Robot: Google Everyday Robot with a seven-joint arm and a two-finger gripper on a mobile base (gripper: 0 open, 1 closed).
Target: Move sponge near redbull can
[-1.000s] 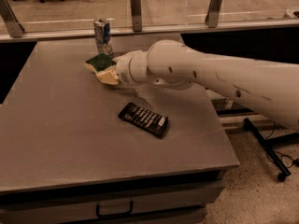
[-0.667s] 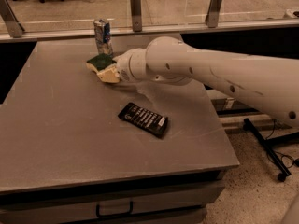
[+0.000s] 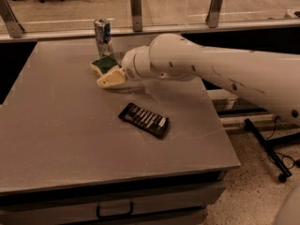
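The pale cream gripper [image 3: 108, 75] lies low over the grey bench [image 3: 61, 139], close to the far edge and somewhat left of its middle. It sits at the end of a thick white arm [image 3: 225, 69] that reaches in across the right edge. Whether the gripper is apart, together or clamped on anything cannot be told from this view.

Directly against its far-left side is the wavy-edged sponge [image 3: 104, 63], with a dark green scouring top and a pale yellow foam body. It appears to touch the gripper and sits tilted, with its green face turned up.

Just behind the sponge, at the far edge, the tall slim silver drink can with blue panels [image 3: 103, 36] stands upright. The sponge is just beside its base; contact between the two cannot be made out.

Nearer the middle of the bench, well apart from the gripper, a flat black snack packet [image 3: 144, 120] lies at an angle to the edges.

Under the near edge a drawer front carries a dark handle [image 3: 115, 212].
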